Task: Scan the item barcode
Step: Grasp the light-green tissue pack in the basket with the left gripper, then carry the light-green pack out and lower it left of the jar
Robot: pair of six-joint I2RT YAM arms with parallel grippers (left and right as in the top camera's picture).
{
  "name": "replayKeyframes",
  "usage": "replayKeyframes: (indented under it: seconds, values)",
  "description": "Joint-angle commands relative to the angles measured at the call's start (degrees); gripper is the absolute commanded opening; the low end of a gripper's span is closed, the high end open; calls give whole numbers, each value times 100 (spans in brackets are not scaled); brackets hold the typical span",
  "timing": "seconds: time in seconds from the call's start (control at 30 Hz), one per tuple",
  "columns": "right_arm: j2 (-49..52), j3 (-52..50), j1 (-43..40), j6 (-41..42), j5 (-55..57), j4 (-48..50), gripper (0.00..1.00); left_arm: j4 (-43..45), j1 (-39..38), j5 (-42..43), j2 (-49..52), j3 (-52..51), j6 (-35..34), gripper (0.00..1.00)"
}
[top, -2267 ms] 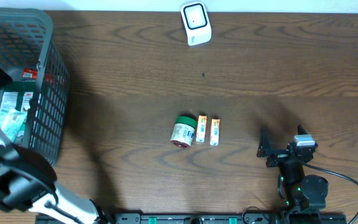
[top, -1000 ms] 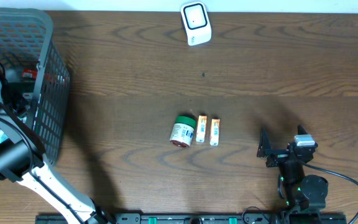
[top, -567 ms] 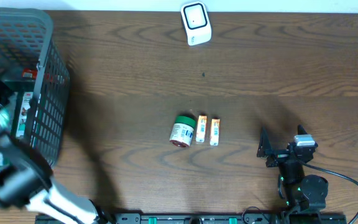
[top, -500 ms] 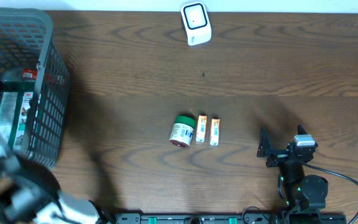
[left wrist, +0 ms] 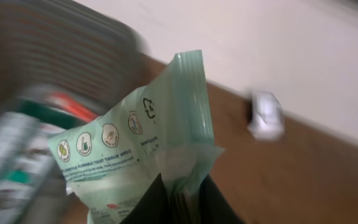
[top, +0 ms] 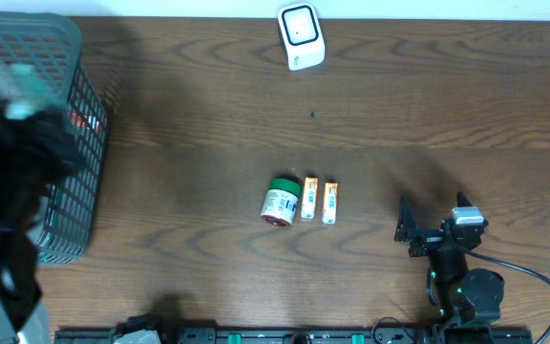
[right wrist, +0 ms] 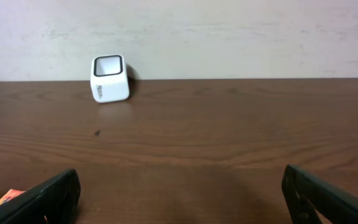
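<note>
The left gripper (left wrist: pixel 180 194) is closed on just one edge of the pale green pouch (left wrist: pixel 143 134), held over the basket (top: pixel 77 186) (the right gripper (right wrist: pixel 185 199) stands wide open, empty), so a fast swing toward the scanner (top: pixel 301 35) could make the floppy pouch slip out.

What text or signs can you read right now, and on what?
"FLUSHABLE TOILET TISSUE WIPES", roughly, motion-blurred: green pouch held by the left gripper.
Triangular arrow sign, four round icons: same pouch; print beside them unreadable.
White scanner: front label too small to read.
Green-lidded jar and orange boxes: labels too small to read.
</note>
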Motion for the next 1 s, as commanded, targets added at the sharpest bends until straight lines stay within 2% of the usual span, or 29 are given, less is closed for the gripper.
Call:
replayKeyframes:
  seconds: [0.0,0.13,0.27,0.53,0.73,0.8,0.87,0.9,0.97]
  values:
    - [-9,-7,35,-66,-48,-20,99,-42,-1110,164,162,-632,-15,11]
    - [-9,-7,35,-66,-48,-20,99,162,-2135,-535,509,-1537,-251,12]
    - [-9,-7,35,-66,-48,-20,99,553,-2774,-872,1204,-2297,-378,15]
    - [-9,-7,35,-66,-48,-20,99,1316,-3145,-863,3200,-2549,-485,15]
    - [-9,-7,35,-66,-48,-20,99,1622,-3154,-859,4089,-2549,-485,17]
    - [-9,-7,35,-66,-48,-20,99,1661,-3154,-857,4201,-2549,-485,27]
    - [-9,-7,35,-66,-48,-20,99,1685,-3154,-859,4205,-2546,-483,57]
    - [-9,-7,35,-66,-48,-20,99,1685,-3154,-859,4186,-2522,-481,66]
    - [-9,-7,35,-66,-48,-20,99,1628,-3147,-859,4116,-2406,-479,73]
